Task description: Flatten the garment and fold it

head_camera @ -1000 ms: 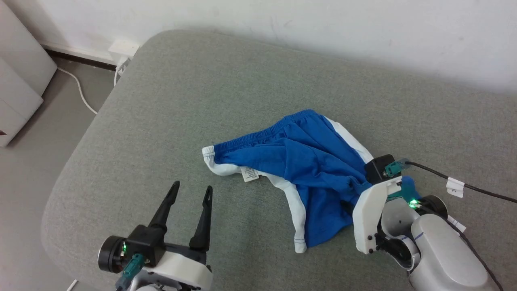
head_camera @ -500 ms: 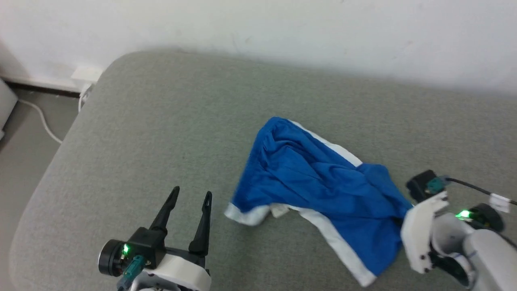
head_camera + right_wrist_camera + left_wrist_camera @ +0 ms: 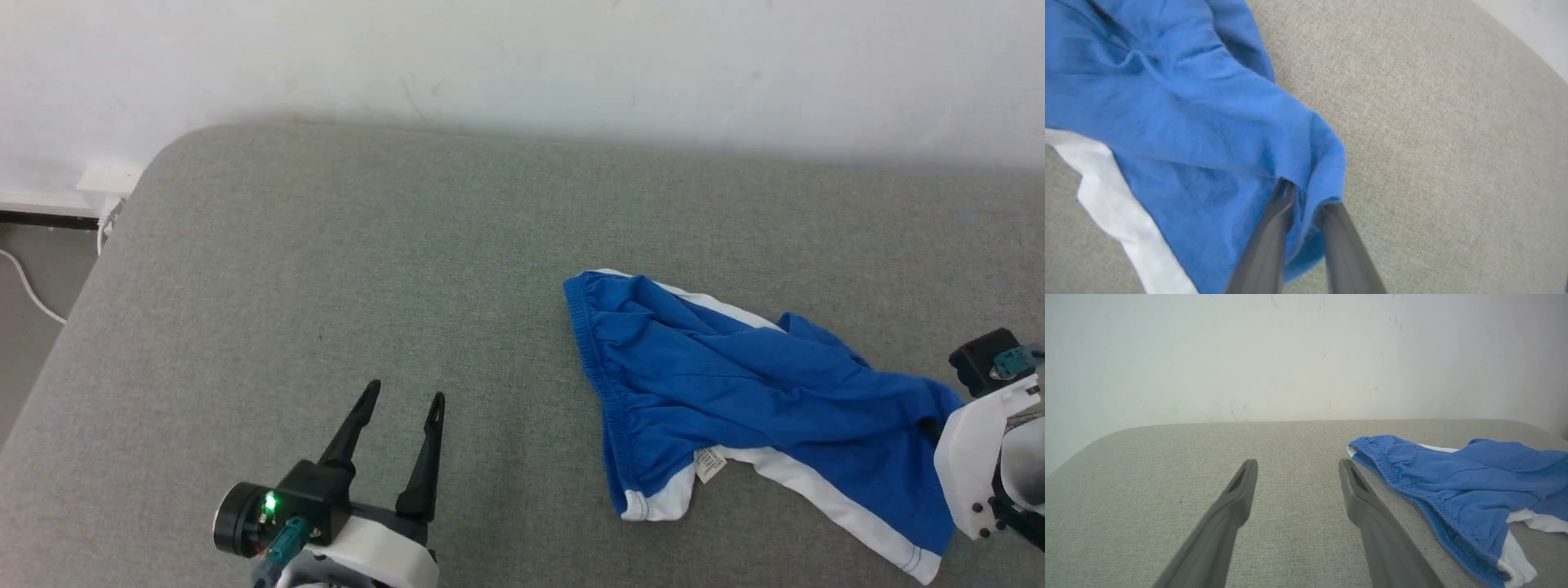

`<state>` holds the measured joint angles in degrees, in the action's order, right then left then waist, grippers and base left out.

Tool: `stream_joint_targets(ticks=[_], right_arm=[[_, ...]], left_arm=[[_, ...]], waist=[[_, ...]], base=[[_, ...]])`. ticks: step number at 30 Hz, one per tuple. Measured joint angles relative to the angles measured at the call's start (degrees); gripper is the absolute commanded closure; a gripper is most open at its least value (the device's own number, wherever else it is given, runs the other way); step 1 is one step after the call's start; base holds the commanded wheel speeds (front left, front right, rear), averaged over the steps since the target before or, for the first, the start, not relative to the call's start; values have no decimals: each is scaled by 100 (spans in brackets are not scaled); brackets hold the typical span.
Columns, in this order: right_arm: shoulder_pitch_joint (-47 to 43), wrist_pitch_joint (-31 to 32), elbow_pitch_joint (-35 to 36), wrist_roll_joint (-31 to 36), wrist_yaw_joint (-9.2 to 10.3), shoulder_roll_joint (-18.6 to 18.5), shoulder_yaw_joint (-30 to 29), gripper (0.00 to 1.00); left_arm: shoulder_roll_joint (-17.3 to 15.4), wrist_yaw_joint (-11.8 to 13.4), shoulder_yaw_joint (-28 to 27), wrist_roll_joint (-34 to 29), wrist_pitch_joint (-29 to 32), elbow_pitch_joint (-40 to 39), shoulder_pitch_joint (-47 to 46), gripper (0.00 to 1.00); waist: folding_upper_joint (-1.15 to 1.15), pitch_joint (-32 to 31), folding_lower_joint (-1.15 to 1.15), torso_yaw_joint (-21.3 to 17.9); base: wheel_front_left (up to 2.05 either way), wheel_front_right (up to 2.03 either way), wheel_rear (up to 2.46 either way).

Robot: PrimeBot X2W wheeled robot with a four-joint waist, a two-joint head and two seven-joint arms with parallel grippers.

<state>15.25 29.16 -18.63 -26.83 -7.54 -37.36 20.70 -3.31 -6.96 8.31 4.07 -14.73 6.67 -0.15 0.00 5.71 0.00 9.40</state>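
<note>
Shorts, bright blue, white-striped, crumpled, one edge pinched in tight-closed right gripper; left gripper wide open, empty.

Splayed left pincer, clamped right pincer

Bright blue garment w/ white side stripes.

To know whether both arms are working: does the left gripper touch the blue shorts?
No, the left gripper is open over the grey cushion, and the shorts lie apart from it.
</note>
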Motion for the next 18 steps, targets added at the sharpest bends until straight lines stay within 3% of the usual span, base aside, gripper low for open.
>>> stream_joint_targets(ticks=[9, 18], right_arm=[[62, -1711, -145, 335, 0, 520, -546, 0], [-893, -3128, 760, 815, 0, 1571, -1675, 0]], left_arm=[[7, -4, 13, 68, 1, 46, 5, 0], [12, -8, 266, 543, 0, 253, 29, 0]], waist=[[0, -98, 0, -173], [0, -264, -1, -488]], base=[[0, 0, 0], [0, 0, 0]])
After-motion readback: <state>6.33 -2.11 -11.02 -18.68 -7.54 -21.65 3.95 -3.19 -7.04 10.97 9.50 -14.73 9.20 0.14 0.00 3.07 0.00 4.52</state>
